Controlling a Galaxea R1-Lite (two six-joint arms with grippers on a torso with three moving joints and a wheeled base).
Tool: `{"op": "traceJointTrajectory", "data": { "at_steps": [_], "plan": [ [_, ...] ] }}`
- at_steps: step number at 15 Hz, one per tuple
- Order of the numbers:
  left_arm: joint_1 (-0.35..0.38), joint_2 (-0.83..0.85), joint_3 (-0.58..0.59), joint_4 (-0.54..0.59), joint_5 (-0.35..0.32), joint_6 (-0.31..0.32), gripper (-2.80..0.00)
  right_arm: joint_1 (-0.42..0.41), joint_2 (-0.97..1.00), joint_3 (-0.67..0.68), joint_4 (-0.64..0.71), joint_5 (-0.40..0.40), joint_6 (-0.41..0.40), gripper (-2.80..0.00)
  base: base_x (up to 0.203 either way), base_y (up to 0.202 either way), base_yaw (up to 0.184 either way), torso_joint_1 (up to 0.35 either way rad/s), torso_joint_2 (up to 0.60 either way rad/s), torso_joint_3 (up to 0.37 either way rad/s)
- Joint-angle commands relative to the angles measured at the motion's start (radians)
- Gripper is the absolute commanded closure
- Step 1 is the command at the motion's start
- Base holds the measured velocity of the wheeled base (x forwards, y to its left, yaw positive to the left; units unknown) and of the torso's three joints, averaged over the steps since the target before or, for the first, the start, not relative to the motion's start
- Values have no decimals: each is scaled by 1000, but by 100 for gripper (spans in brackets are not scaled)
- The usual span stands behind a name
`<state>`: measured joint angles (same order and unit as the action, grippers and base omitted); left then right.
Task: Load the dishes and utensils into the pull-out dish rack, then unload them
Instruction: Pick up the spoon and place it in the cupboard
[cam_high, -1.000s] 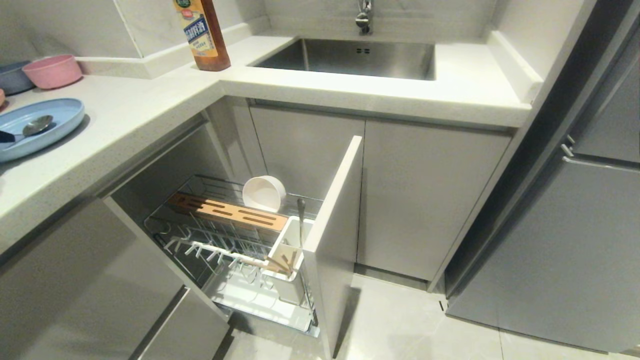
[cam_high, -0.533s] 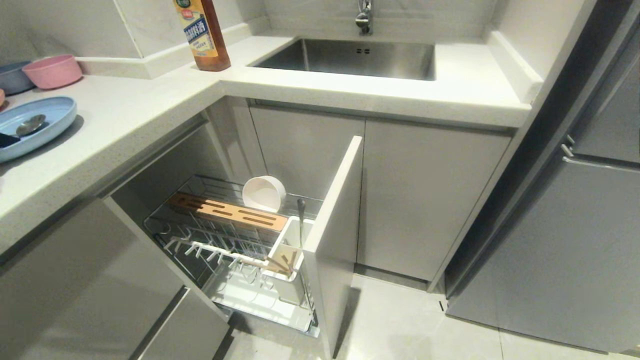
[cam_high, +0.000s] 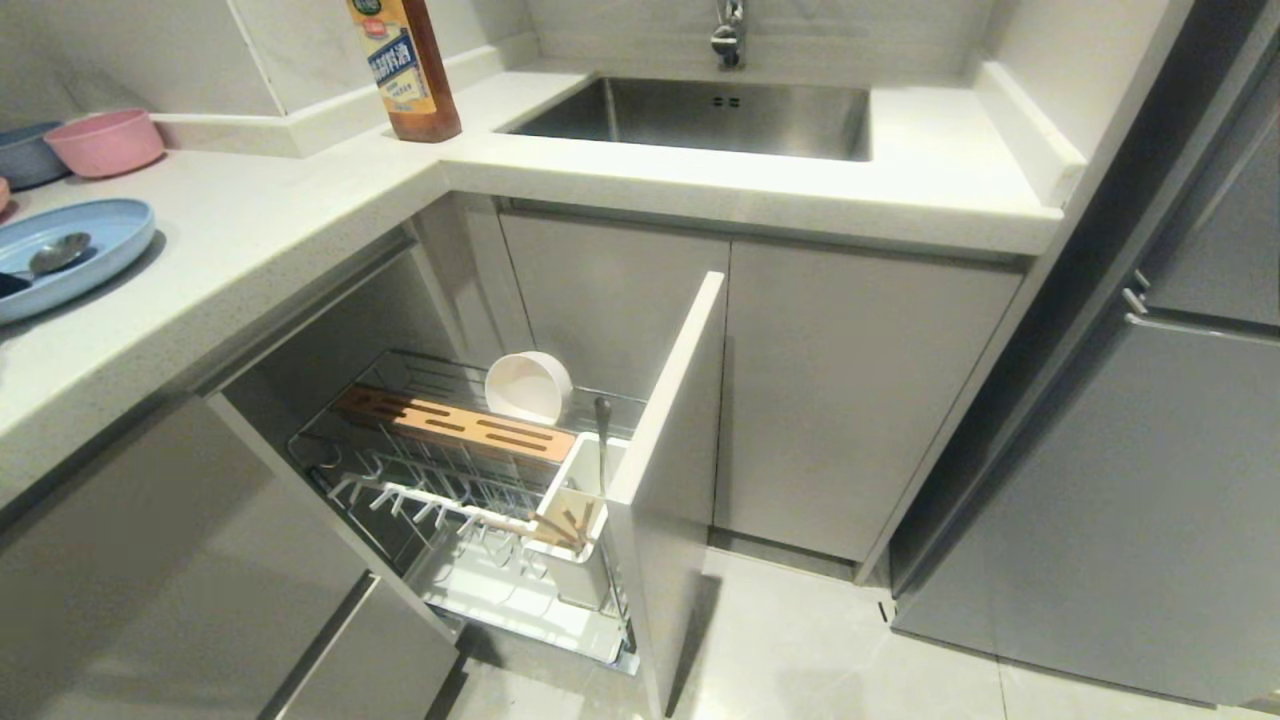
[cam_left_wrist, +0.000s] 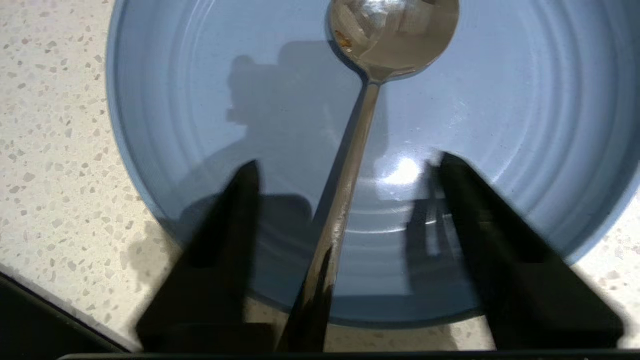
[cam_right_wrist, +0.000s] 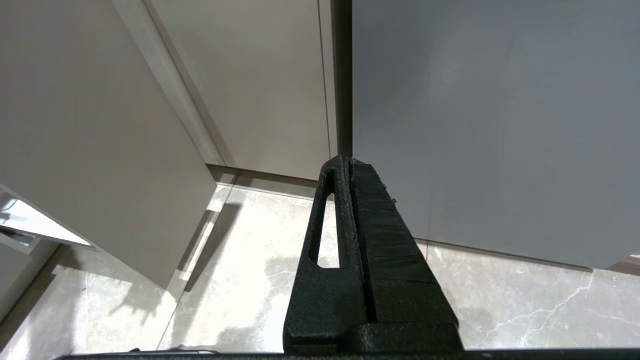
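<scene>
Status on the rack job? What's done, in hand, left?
Done: bowl and chopsticks sit in the rack; a utensil handle stands in its cup. In hand: left pincer, open, straddles the spoon lying on the blue plate, on the counter. Left: spoon and plate. Right pincer parked, shut.

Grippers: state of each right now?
Left gripper: open, fingers straddling the steel spoon handle over the light-blue plate, nothing held.
Right gripper: shut, empty, parked.
</scene>
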<state>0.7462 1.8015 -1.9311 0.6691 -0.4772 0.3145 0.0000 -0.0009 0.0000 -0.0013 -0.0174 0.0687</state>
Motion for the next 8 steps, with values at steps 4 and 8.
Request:
{"op": "traceJointTrajectory", "data": {
  "at_steps": [4, 8],
  "plan": [
    [-2, -5, 0, 6, -3, 2, 0, 0, 1, 0, 0, -1, 0, 0, 0, 0, 0, 0, 0, 0],
    [-4, -11, 0, 4, 2, 0, 0, 0, 1, 0, 0, -1, 0, 0, 0, 0, 0, 0, 0, 0]
  ]
}}
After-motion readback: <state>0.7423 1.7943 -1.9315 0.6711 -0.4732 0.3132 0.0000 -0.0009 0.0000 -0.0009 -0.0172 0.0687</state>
